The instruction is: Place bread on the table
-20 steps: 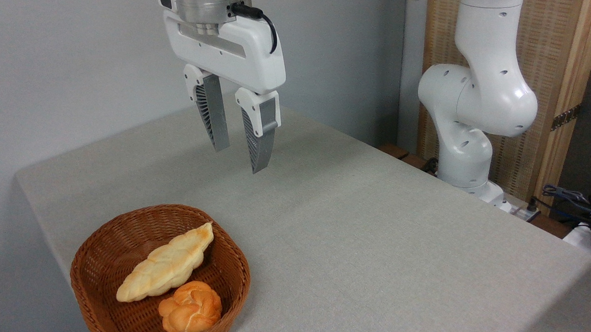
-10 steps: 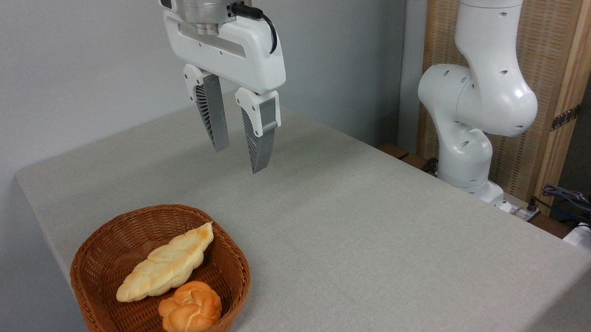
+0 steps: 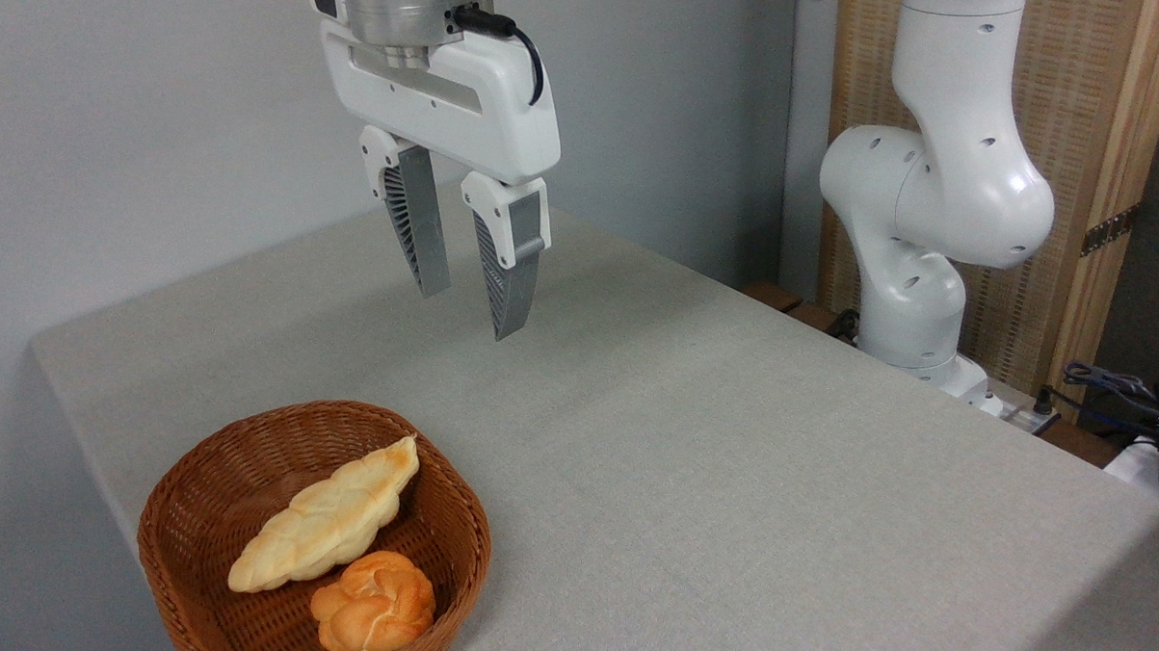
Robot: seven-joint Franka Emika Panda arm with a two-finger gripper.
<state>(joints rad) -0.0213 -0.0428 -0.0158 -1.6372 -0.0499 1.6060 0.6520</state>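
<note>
The bread (image 3: 324, 517) lies slantwise in the basket (image 3: 198, 476), its browned tip pointing up and right, with a small round roll (image 3: 374, 605) touching its lower side. The basket sits at the near left corner of the surface (image 3: 728, 485). The gripper (image 3: 469, 312) hangs well above (jaws apart, holding nothing), up and right of the basket.
</note>
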